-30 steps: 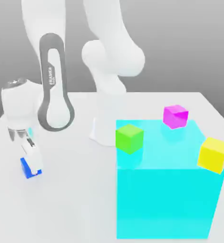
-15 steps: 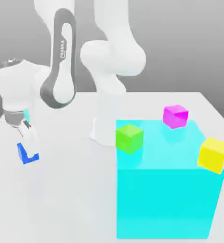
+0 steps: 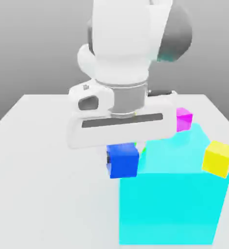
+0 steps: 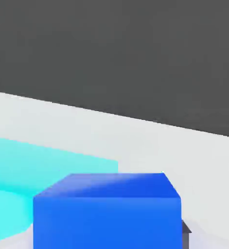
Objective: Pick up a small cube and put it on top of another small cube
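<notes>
Place: simulated robotics workspace, rendered, lab-like in kind. One white arm (image 3: 121, 29) with tool (image 3: 122, 158), its joints grey. One worktop (image 3: 58, 185), plain white, spreading beneath the tool. One backdrop (image 3: 33, 53), plain grey gradient, behind the tool. One block (image 3: 169, 209), cyan, large, below and beside the tool. Cubes, flat single colours: blue (image 3: 123, 161), at the tool; magenta (image 3: 184, 120) and yellow (image 3: 219, 158), both to the tool's side, toward the exterior view's right.
</notes>
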Available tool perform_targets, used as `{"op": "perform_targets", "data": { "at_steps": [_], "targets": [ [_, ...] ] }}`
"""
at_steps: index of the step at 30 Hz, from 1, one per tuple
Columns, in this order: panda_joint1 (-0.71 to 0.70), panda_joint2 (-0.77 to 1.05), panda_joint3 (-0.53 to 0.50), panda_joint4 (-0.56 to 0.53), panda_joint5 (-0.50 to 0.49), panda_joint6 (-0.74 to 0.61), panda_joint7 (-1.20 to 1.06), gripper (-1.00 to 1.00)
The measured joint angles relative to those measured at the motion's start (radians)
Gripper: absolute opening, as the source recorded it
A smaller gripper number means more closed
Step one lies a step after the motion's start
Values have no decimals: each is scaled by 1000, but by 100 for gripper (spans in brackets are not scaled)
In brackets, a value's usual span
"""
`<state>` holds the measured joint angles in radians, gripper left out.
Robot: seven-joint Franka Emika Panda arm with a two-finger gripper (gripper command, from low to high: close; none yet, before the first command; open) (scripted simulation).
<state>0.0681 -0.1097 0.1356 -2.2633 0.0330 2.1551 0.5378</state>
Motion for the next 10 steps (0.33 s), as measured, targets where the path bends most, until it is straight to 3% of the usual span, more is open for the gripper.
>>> {"op": "perform_targets", "data": {
  "at_steps": [3, 6, 7, 10],
  "targets": [
    [93, -15, 73, 97, 5, -111, -58, -100],
    [122, 17, 93, 66, -2, -50, -69, -100],
    [123, 31, 94, 45, -5, -15, -67, 100],
    [123, 31, 94, 45, -5, -15, -67, 100]
  ]
}}
